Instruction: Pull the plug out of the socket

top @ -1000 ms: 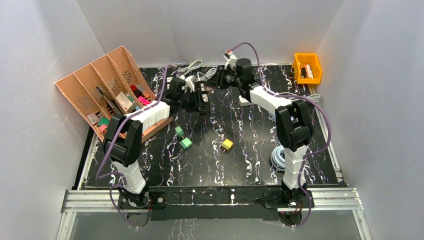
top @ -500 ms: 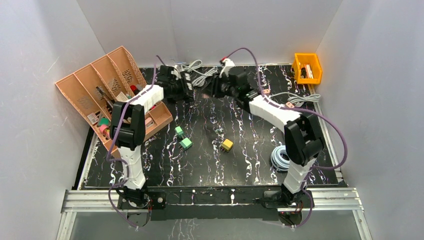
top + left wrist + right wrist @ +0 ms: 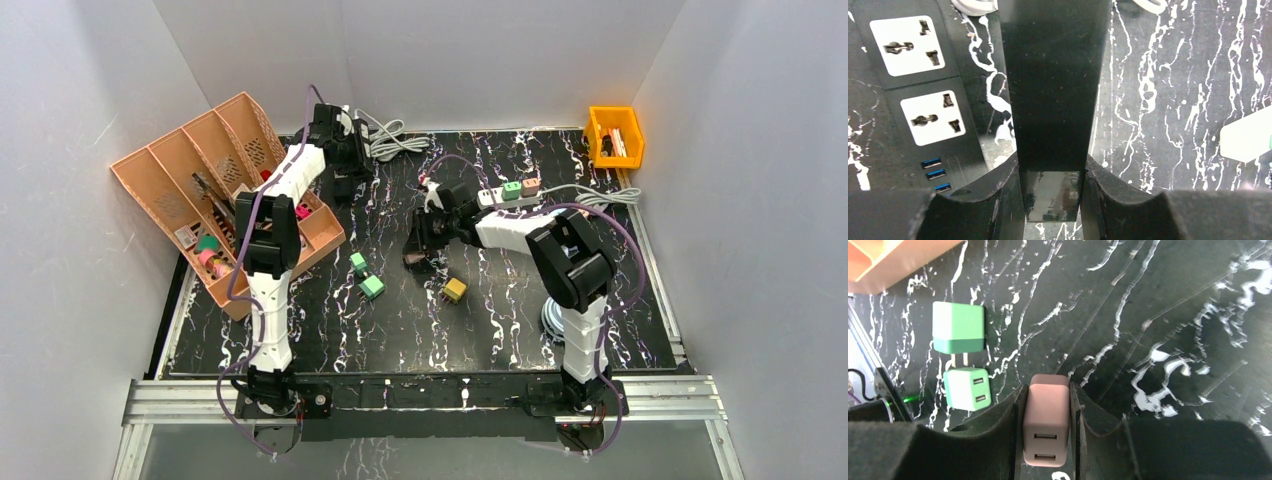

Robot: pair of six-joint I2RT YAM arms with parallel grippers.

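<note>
Pink plug [image 3: 1046, 415] sits pinched in my right gripper [image 3: 1046, 392] over the worktop [image 3: 1148, 315]; I'd set it down clear of the green plugs [image 3: 959, 332]. Left gripper [image 3: 1050, 172] clamps the black bar [image 3: 1053, 75].

The table [image 3: 1158, 295] is glossy black with white marble-like veins. The pink plug [image 3: 1046, 410] and green plugs [image 3: 959, 330] look like smooth matt plastic. The strip [image 3: 1053, 90] is glossy black plastic, faintly scratched. The fingers [image 3: 998, 427] are matt black, slightly grainy.
</note>
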